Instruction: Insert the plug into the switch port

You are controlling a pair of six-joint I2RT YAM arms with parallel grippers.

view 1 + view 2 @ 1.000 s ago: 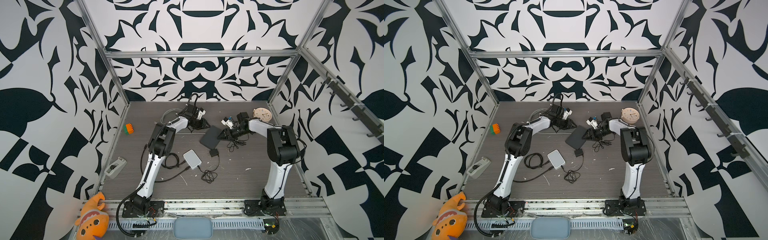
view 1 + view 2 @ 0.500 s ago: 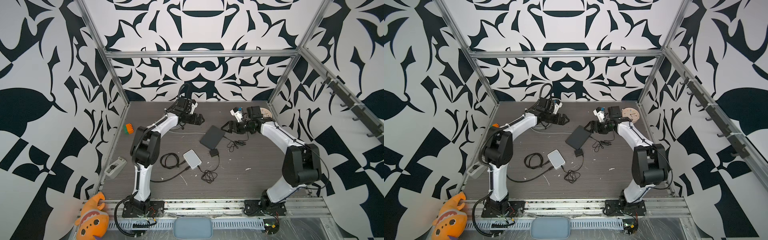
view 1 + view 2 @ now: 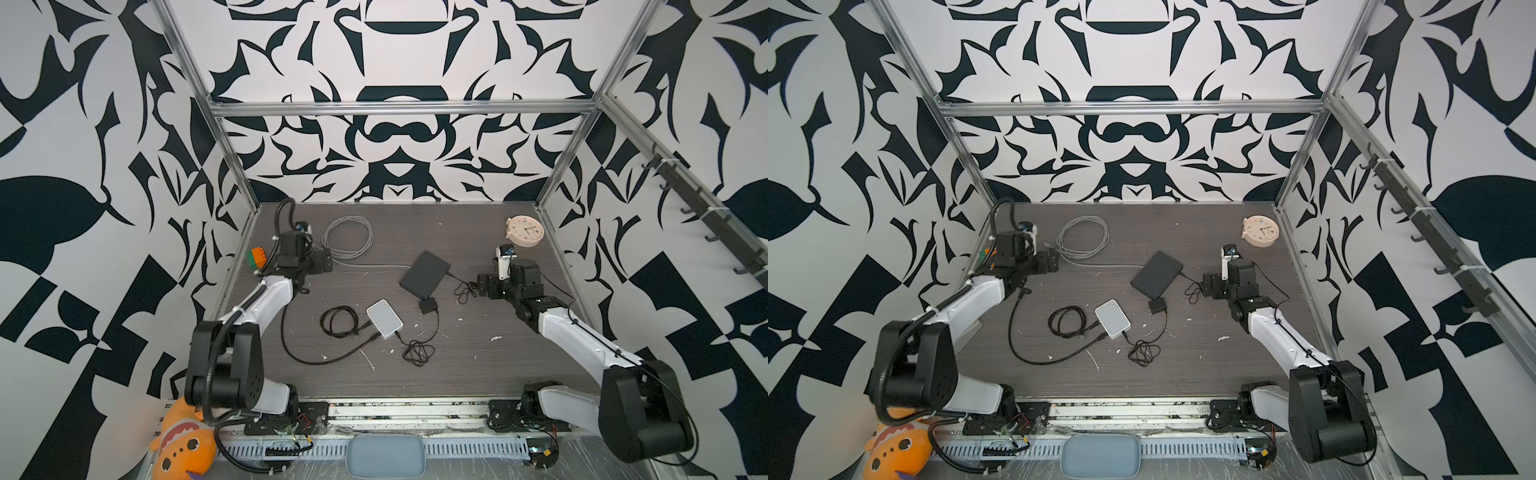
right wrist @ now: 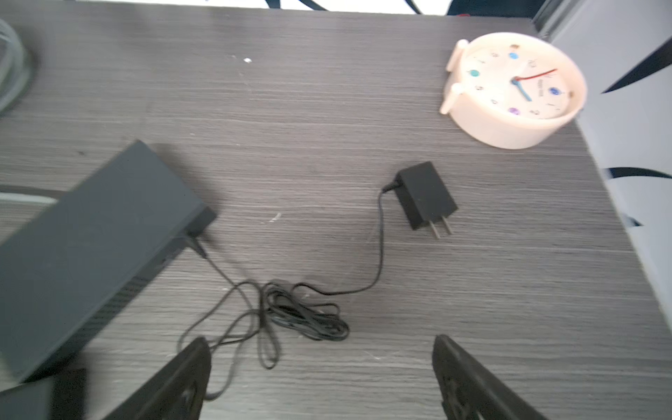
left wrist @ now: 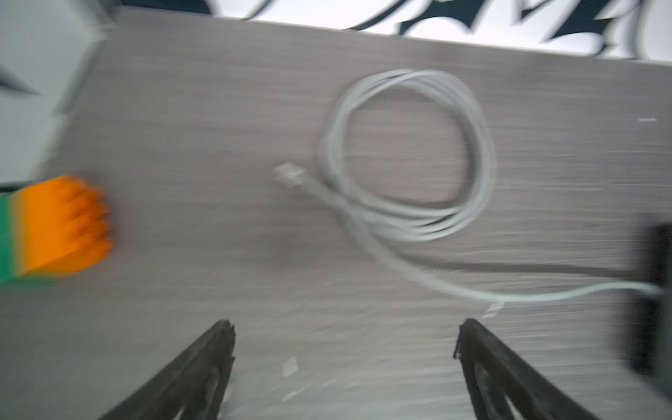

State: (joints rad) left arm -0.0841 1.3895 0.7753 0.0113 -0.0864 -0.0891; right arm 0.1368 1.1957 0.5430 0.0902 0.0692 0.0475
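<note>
Desk [image 3: 478,374]: dark wood-grain surface, walled on three sides by black-and-white patterned panels.
Left gripper [image 3: 323,264]: by the left edge, toward the far side. The jaws are spread wide with nothing between them, as the blurred left wrist view shows [image 5: 343,327].
Right gripper [image 3: 482,286]: toward the right edge, about mid-depth. The jaws are spread wide and empty [image 4: 320,345].
Plug [image 5: 289,175]: pale connector on the free end of the grey cable. It lies loose on the desk just beside the coil, ahead of the left gripper and apart from it.
Grey cable [image 3: 348,239]: loose coil near the far edge, left of centre. One straight run leads right up to the switch's left side; the join is too small to make out.
Switch [image 3: 424,274]: flat dark box lying askew mid-desk, between the two grippers. Its ports cannot be made out.
Thin black cord [image 4: 305,316]: plugged into a corner of the switch and bundled in a tangle ahead of the right gripper. It ends at the power adapter.
Power adapter [image 4: 425,196]: black, two prongs, lying flat between switch and clock.
Clock [image 3: 524,231]: cream, round, at the far-right corner.
White box [image 3: 384,318]: rounded, nearer the front edge than the switch.
Second adapter [image 3: 428,306]: small, black, just beside the switch's near corner.
Black cable [image 3: 338,321]: small coil just left of the white box.
Orange-and-green block [image 3: 256,257]: at the left edge, beside the left arm.
</note>
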